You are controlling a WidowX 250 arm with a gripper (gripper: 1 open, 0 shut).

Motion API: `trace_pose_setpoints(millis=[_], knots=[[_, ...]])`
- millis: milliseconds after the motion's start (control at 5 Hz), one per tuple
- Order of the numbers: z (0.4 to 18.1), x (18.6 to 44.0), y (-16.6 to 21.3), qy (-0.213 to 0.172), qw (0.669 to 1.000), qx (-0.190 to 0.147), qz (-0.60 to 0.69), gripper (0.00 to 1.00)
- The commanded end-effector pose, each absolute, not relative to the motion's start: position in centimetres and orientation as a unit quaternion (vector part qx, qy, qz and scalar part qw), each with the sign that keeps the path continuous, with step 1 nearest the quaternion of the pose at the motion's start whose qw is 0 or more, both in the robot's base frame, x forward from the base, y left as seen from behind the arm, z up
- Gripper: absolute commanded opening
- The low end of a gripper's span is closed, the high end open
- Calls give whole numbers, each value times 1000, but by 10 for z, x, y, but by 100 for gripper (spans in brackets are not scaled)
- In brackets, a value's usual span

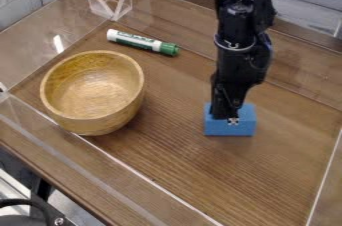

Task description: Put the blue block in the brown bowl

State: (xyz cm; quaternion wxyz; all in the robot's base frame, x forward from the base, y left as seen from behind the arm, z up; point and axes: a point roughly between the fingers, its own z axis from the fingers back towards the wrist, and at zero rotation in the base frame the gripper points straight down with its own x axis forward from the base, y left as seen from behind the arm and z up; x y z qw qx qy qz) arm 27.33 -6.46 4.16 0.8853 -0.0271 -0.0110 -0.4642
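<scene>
The blue block [230, 123] rests on the wooden table right of centre. My gripper [229, 110] points straight down onto its top, fingers closed in on the block. The block still sits on the table surface. To the left stands the brown bowl [92, 91], round, wooden and hollow, with nothing inside it. About half a bowl's width of table separates bowl and block.
A green-and-white marker [142, 41] lies behind the bowl. Clear acrylic walls [107, 3] fence the table [160, 160] on the left, front and right. A clear triangular stand sits at the back left corner.
</scene>
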Motion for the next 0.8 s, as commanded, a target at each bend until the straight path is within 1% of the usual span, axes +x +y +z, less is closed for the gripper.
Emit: trace_pose_setpoints(millis=[0, 600], knots=[[32, 272, -67, -12, 885, -37, -464, 0], [21, 267, -70, -11, 889, -59, -453, 0]])
